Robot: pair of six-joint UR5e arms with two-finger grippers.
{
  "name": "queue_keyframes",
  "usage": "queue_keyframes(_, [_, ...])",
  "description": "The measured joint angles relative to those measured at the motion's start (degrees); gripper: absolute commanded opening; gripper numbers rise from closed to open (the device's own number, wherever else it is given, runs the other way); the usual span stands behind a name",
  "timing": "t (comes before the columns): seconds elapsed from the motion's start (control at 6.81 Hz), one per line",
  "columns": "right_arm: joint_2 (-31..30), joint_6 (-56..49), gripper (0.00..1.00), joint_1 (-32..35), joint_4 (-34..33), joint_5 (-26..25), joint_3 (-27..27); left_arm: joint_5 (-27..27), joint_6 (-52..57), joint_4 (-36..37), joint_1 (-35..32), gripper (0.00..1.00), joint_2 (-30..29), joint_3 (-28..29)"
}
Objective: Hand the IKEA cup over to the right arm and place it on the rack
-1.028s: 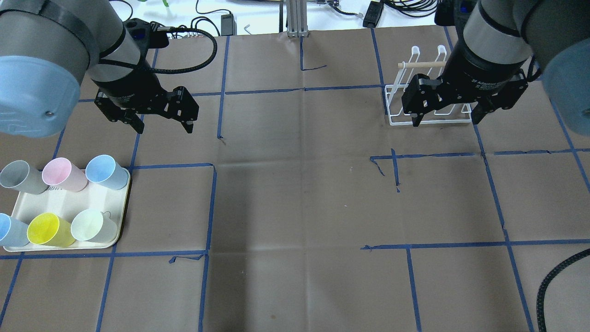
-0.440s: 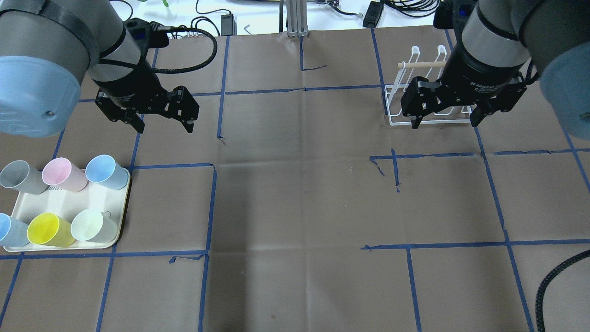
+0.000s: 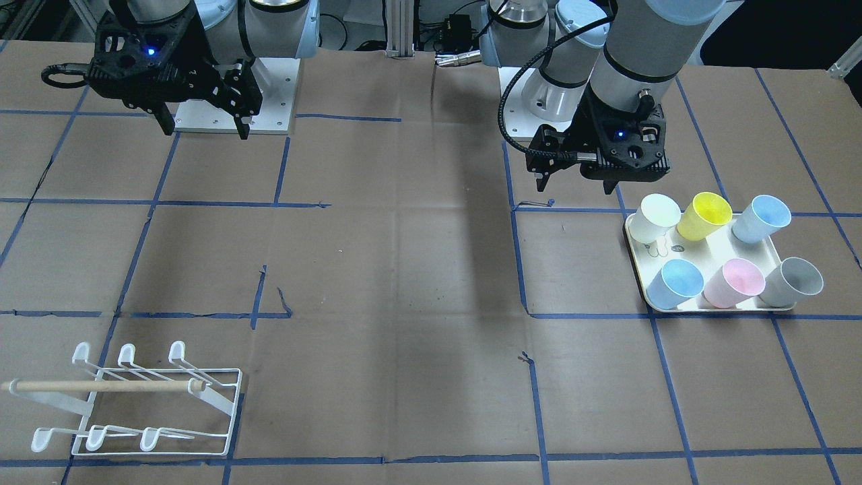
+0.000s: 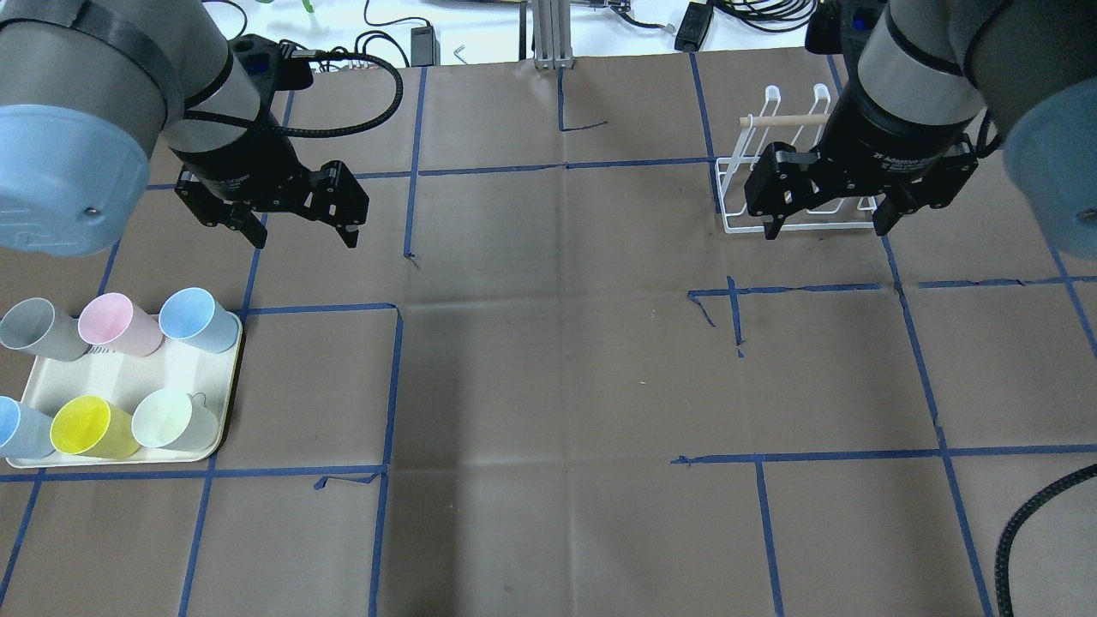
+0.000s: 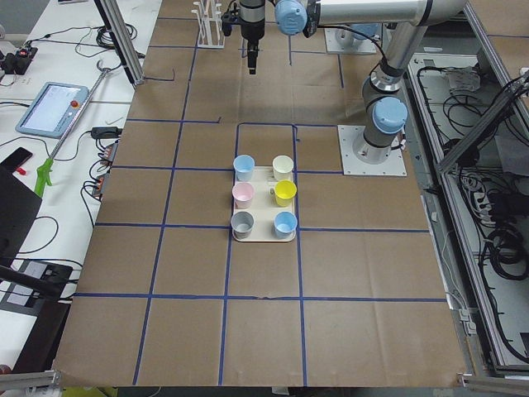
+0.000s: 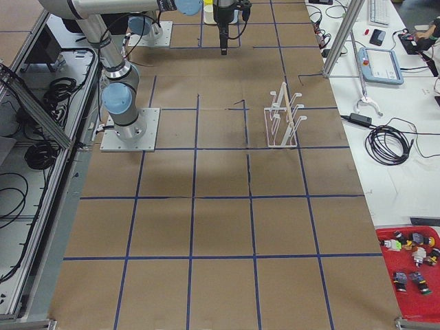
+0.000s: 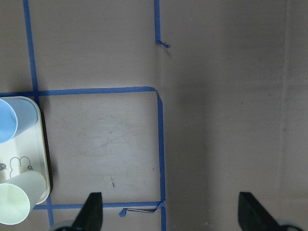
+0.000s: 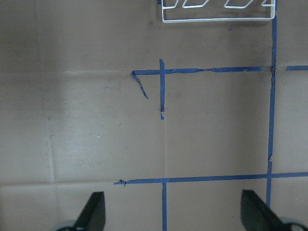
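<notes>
moved: right arm [image 4: 917, 77] shifted a hair in the last second; left hand, cups and rack unchanged.
cups [image 4: 193, 315]: six IKEA cups, mouth-up in two rows on the cream tray [image 4: 111, 377], near-left of the brown taped surface [image 4: 557, 386].
left hand [image 4: 304, 238]: released, fingers spread, holding nothing, hovering just beyond the tray.
rack [image 4: 776, 122]: far right, white wire with wooden dowel, well apart from the cups.
right hand [image 4: 825, 230]: released, holding nothing, hovering well short of the rack.
</notes>
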Motion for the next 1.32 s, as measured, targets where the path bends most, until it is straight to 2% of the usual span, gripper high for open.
queue_keyframes(0.29, [0.0, 0.0, 1.00, 0.0, 0.0, 0.0, 0.0, 0.2, 0.7, 0.2, 1.4, 1.00, -0.1, -0.3])
queue_keyframes(0.44, [0.0, 0.0, 1.00, -0.1, 0.0, 0.0, 0.0, 0.1, 2.8, 0.8, 4.3, 1.00, -0.1, -0.9])
queue_keyframes(1.17, [0.1, 0.0, 1.00, 0.0, -0.1, 0.1, 0.0, -0.3, 17.9, 2.6, 23.7, 0.99, -1.1, -2.1])
queue_keyframes(1.32, [0.1, 0.0, 1.00, 0.0, -0.1, 0.1, 0.0, -0.4, 19.7, 3.2, 25.7, 0.99, -2.1, -2.1])
